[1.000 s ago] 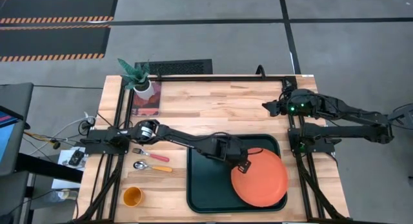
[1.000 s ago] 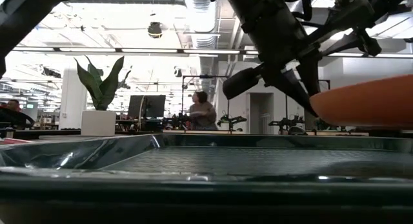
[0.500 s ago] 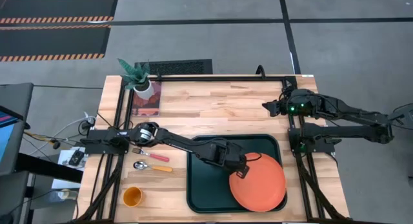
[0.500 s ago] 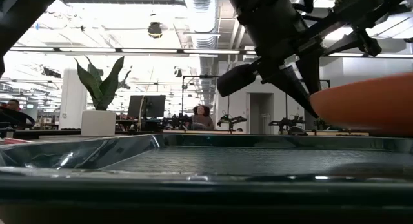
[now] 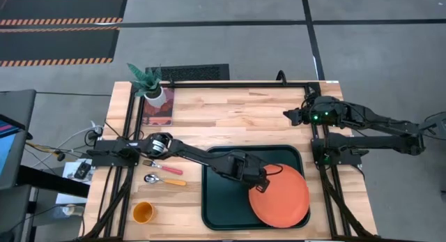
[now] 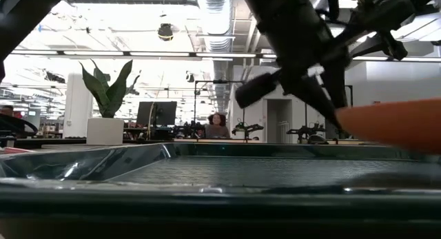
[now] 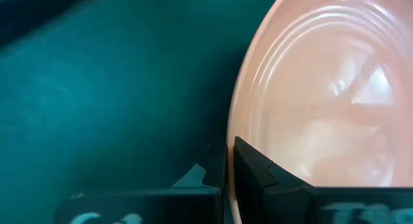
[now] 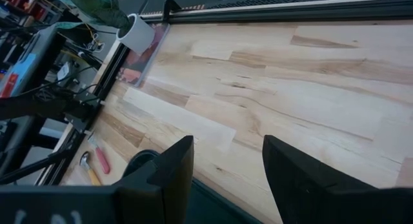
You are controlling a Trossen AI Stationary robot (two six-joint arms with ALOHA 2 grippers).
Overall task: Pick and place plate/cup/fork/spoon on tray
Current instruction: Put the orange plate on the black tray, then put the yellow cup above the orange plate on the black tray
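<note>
The orange-red plate [image 5: 282, 197] is over the right half of the dark green tray [image 5: 223, 200]. My left gripper [image 5: 259, 185] is shut on the plate's left rim; in the low view the plate [image 6: 396, 125] shows just above the tray's rim [image 6: 207, 151]. The fork [image 5: 162, 167], the spoon [image 5: 164, 179] and the cup [image 5: 143, 213] lie on the table left of the tray. My right gripper [image 5: 289, 116] waits open and empty at the far right. My left gripper pinches the plate's left rim [image 7: 231, 137] between its two fingers, one finger [image 7: 258, 172] on the plate's upper face and one [image 7: 203, 177] below it. The fingers slant down from the table's left. Whether the plate touches the tray, I cannot tell.
A potted plant [image 5: 148, 85] stands at the table's far left corner beside a reddish flat thing [image 5: 158, 111]. Bare wood lies between the tray and the far edge [image 5: 237, 113]. A person shows far off in the room [image 6: 217, 122].
My left gripper has gone down and a little toward the table's near edge with the plate. The plate has sunk closer to the tray and lies less steeply tilted than a second ago.
</note>
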